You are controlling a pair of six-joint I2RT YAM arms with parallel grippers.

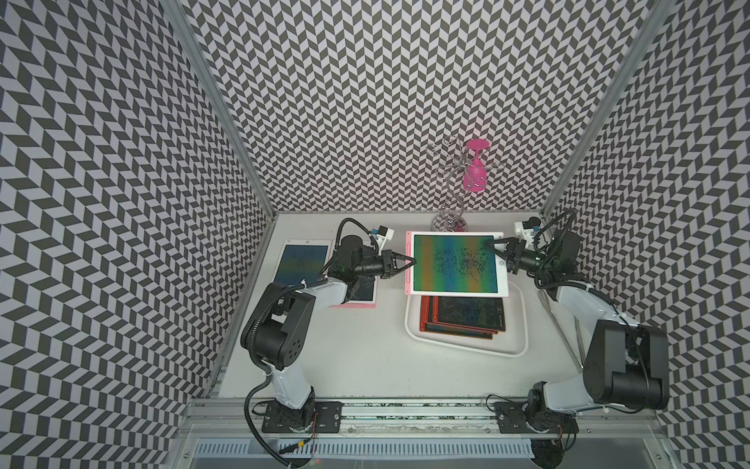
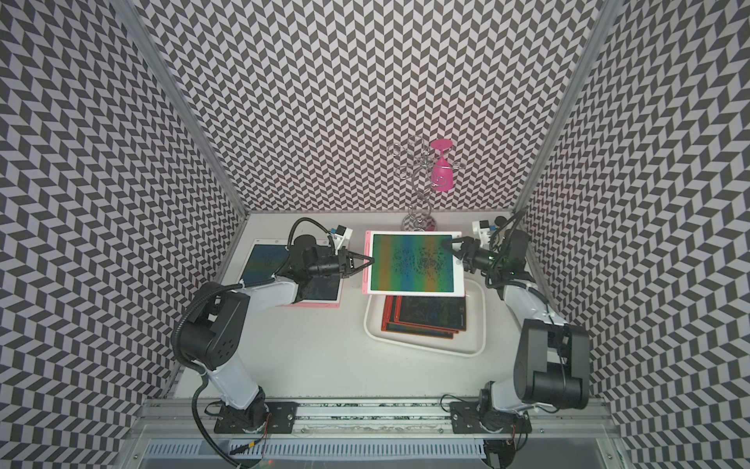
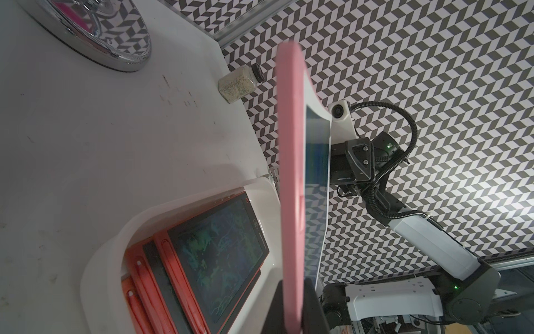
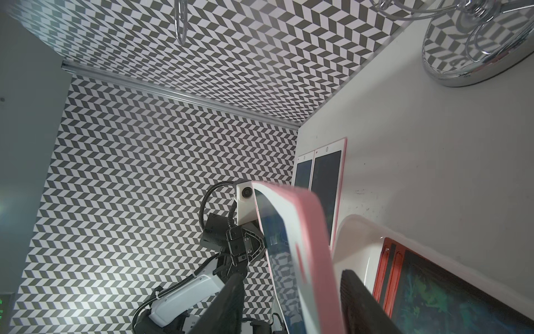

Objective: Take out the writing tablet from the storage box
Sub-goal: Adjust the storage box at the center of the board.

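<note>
In both top views the white-framed, pink-backed writing tablet [image 1: 456,262] [image 2: 412,264] hangs level in the air over the far end of the shallow white plastic storage box [image 1: 454,345] [image 2: 426,347], clear of its rim. The left gripper [image 1: 410,263] [image 2: 369,262] pinches the middle of one short edge. The right gripper [image 1: 493,249] [image 2: 448,247] sits at the far corner of the opposite edge. A stack of red-framed tablets [image 1: 466,314] lies in the box, and two tablets [image 1: 300,262] lie on the white table [image 1: 365,357] under the left arm.

In the left wrist view the left gripper [image 3: 294,312] is clamped tight on the tablet's pink edge [image 3: 291,173], with the box [image 3: 101,251] below.

In the right wrist view the right gripper [image 4: 294,306] straddles the tablet [image 4: 306,245] with its jaws parted, and a clear gap shows on the screen side, so it grips nothing.

This looks like a handover: the tablet is out of the box and the left arm alone carries it. Next the right arm should back straight off the edge without brushing it. The left arm should then swing the tablet sideways and lay it flat on bare table, moving slowly, since a single-edge grip may let it sag.
</note>
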